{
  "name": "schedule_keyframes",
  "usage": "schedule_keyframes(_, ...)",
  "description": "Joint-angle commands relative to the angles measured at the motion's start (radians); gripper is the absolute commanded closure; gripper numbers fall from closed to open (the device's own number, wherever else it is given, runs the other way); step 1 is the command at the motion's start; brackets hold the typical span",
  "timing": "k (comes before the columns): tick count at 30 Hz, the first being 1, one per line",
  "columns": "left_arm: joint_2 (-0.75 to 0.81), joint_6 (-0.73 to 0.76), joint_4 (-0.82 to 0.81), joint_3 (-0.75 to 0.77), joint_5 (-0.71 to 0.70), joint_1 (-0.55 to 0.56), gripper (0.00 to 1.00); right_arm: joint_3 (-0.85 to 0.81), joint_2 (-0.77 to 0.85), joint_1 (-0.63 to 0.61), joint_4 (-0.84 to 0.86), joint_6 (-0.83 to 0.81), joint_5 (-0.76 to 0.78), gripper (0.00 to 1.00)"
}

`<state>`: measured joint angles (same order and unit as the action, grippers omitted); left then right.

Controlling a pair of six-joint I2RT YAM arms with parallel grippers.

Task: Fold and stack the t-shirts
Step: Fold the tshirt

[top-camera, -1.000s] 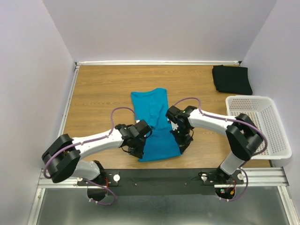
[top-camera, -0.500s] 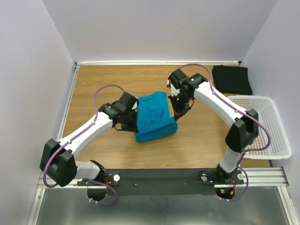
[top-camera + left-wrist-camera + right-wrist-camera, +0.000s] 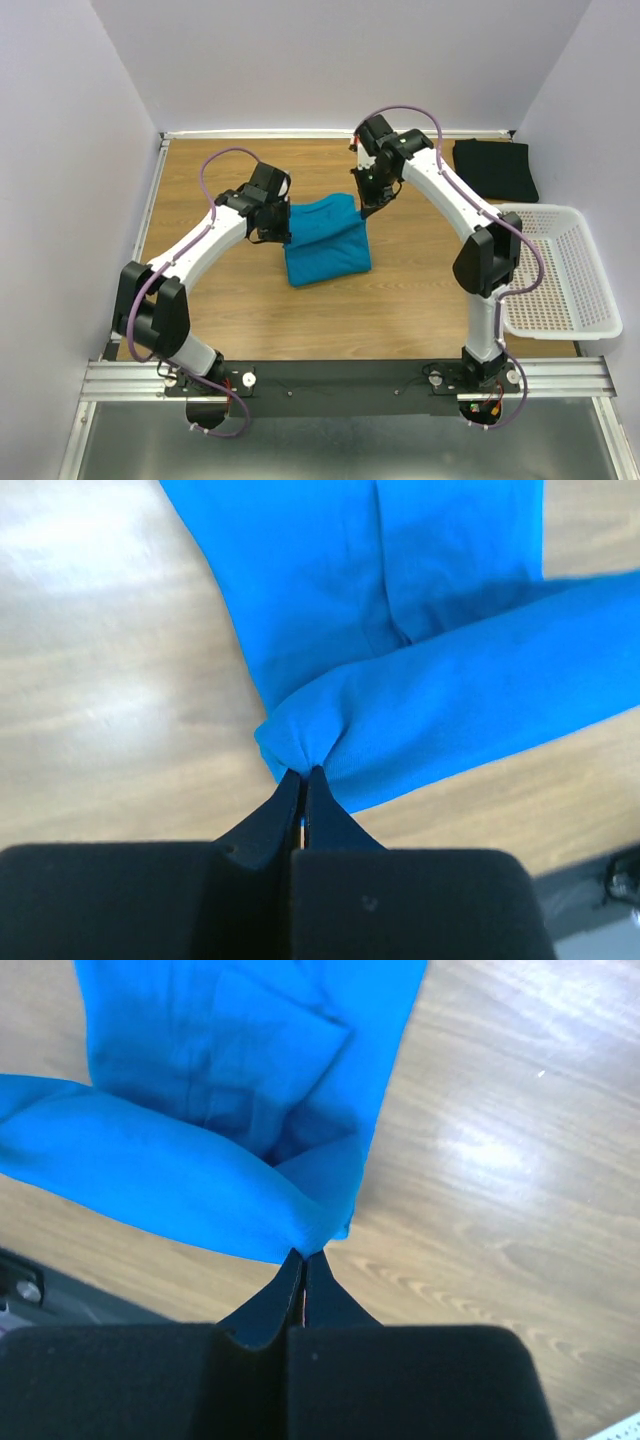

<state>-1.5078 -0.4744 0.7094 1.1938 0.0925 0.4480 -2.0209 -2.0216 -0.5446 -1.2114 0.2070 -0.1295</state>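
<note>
Now both pincers are clamped tight on the teal t-shirt (image 3: 325, 245), the left pincer (image 3: 303, 773) on one hem corner, the right pincer (image 3: 303, 1256) on the other. It's soft, light, floppy cloth, I'd say, so corners are the place to hold. It sits on the counter (image 3: 400, 300), well left of the black t-shirt (image 3: 494, 168). A second ago it lay long; now the hem's carried over, halving it.

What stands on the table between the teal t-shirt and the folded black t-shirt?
Nothing visible: bare table lies between the teal t-shirt and the black t-shirt. Only the right arm, whose claw pinches the teal one, crosses above it.
</note>
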Motion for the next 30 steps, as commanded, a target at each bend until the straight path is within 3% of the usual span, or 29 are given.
schedule_keyframes(1,-0.063,0.033,-0.08,0.05,-0.072,-0.038,1.0,-0.024,-0.058,0.032,0.065,-0.021,-0.022,0.99)
schedule_keyframes(14,-0.248,0.007,-0.255,0.064,-0.169,-0.08,1.0,0.002,-0.201,0.071,0.285,-0.008,0.056,0.99)
schedule_keyframes(30,-0.265,-0.013,-0.436,0.03,-0.198,-0.081,1.0,0.235,-0.178,0.083,0.472,0.074,0.151,1.0)
